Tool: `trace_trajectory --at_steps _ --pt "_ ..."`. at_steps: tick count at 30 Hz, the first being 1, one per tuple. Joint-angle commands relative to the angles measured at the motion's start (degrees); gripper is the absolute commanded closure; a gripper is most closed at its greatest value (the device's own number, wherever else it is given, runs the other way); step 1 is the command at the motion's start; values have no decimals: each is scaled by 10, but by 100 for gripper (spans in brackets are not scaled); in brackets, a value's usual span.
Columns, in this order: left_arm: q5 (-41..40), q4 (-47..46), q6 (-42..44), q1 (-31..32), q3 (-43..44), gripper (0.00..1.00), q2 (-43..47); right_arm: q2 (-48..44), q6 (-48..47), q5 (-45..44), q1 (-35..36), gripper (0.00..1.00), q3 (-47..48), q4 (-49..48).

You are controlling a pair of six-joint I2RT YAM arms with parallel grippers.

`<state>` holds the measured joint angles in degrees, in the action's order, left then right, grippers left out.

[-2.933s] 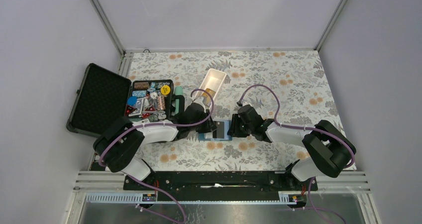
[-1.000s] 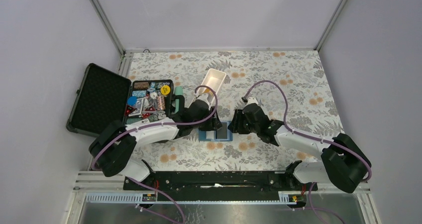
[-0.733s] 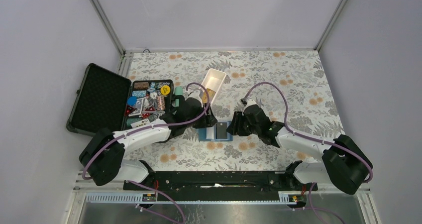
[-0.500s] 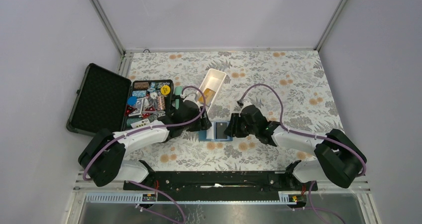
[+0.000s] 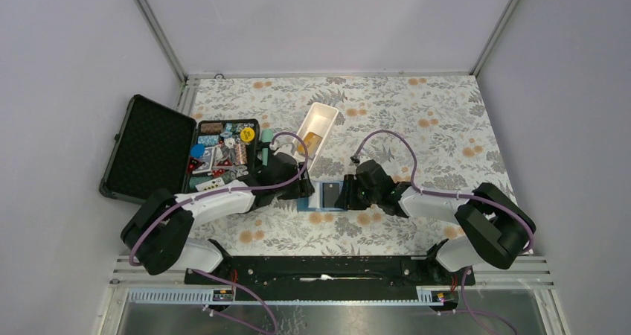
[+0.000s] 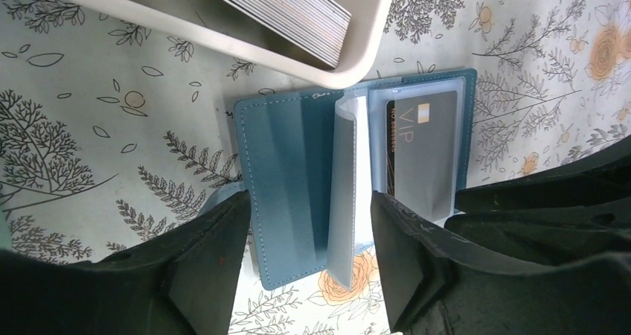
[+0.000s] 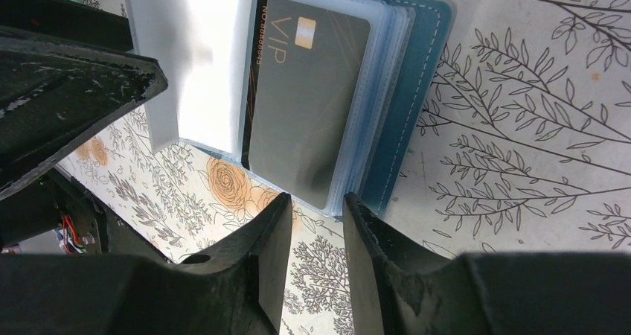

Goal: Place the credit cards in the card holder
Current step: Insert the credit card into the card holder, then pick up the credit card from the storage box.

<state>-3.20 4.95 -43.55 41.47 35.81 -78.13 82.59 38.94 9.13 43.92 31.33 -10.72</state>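
The teal card holder (image 5: 327, 196) lies open on the floral table between both grippers. A dark "VIP" credit card (image 7: 305, 97) sits in a clear sleeve on its right half (image 6: 420, 149). One pale inner page (image 6: 344, 193) stands upright at the spine. My left gripper (image 6: 309, 231) is open, its fingers straddling the left cover (image 6: 294, 179) and that page without touching them. My right gripper (image 7: 318, 208) is open with a narrow gap, its tips at the near edge of the sleeves (image 7: 350, 190). A golden-orange card (image 5: 313, 140) lies in the white tray.
The white tray (image 5: 321, 113) holds a stack of cards (image 6: 275, 11) just beyond the card holder. A black foam case (image 5: 145, 149) with several colourful trinkets (image 5: 223, 152) stands open at the left. My left gripper's dark fingers (image 7: 74, 89) fill the right wrist view's upper left.
My left gripper has stayed at the card holder's left half, and its jaws have widened. My right gripper has stayed at the holder's edge and narrowed slightly.
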Motion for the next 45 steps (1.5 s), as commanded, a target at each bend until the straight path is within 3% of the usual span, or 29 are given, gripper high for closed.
trace_trajectory --at_steps 1,13,25,45 --pt "8 -36 -3 -4 -7 40 -14 5 3 4 8 62 19 -19" --pt "22 -47 -4 -6 -16 69 -32 14 3 7 14 69 35 -34" --pt "48 -78 -10 -9 -21 91 -53 10 12 12 20 75 42 -60" --pt "80 -102 -15 -15 -18 98 -66 50 9 34 38 78 86 -98"
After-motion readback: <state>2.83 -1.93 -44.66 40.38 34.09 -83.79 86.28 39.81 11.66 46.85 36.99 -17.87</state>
